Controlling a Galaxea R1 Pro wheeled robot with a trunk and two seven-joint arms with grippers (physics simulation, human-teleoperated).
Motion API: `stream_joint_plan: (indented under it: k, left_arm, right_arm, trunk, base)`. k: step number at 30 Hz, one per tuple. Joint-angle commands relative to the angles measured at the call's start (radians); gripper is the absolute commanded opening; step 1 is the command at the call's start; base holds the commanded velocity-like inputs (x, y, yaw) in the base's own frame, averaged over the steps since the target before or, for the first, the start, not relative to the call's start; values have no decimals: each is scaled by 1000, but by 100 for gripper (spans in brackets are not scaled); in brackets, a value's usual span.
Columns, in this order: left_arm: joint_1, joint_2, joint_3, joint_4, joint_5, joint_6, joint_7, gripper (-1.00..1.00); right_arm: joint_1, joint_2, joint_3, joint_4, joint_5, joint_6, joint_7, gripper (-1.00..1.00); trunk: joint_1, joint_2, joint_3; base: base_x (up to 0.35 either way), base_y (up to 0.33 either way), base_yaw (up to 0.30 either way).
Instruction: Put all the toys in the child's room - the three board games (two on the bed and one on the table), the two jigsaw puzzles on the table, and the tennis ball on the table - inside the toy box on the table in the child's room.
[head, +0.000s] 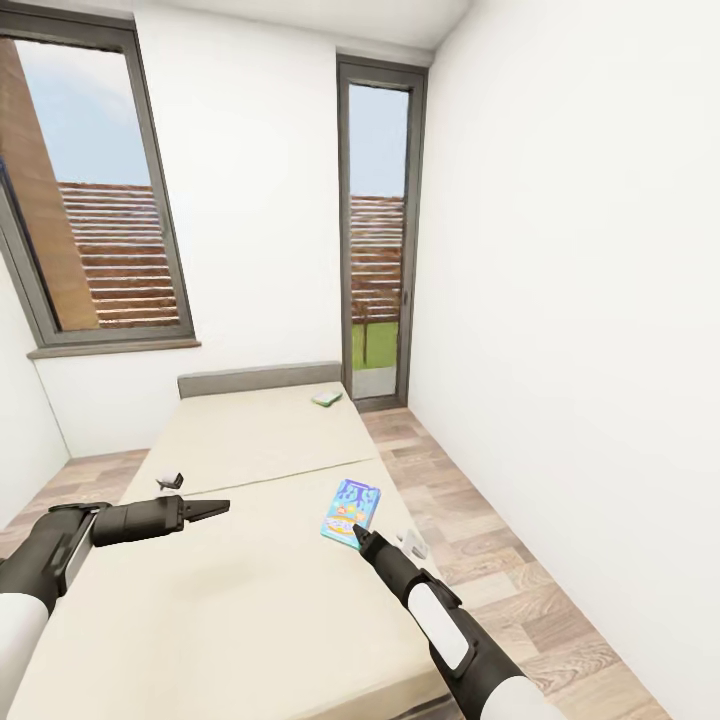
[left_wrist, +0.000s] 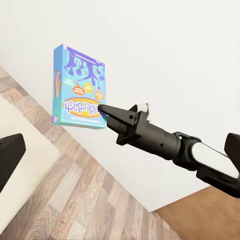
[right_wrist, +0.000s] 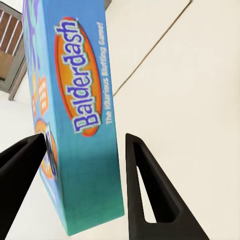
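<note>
Nearest, over the wide beige mattress of the bed (head: 250, 600): black left gripper (head: 215, 508) out above the bed's left part, fingers (head: 205, 509) spread wide open. Right gripper (head: 357, 535) near the bed's right edge, clamped on the blue Balderdash board game box (head: 351, 511), one black finger (right_wrist: 147, 195) on each face — box lifted clear of the mattress, as seen from the left wrist (left_wrist: 80, 87). Farther off, by the grey headboard (head: 258, 379) at the bed's far right corner, a small green-and-white flat box (head: 327, 398). Beyond, white wall, grey-framed window (head: 95, 200) and a narrow glazed door (head: 378, 235).
</note>
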Motion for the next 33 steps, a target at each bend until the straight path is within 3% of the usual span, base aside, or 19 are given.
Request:
stream_joint_plan:
  k: [1,33]
  left_arm:
    - [-1,0,0,0,-1,11,-4,100]
    - [-1,-2,0,0,-2,12,-4,100]
  right_arm:
    - [-1,0,0,0,-7,3,2,-100]
    - [-1,0,0,1,-7,-2,2,-100]
  trunk:
    - [-4,6,2]
    - [-127,230,102]
  base:
    - [0,0,0]
    - [0,0,0]
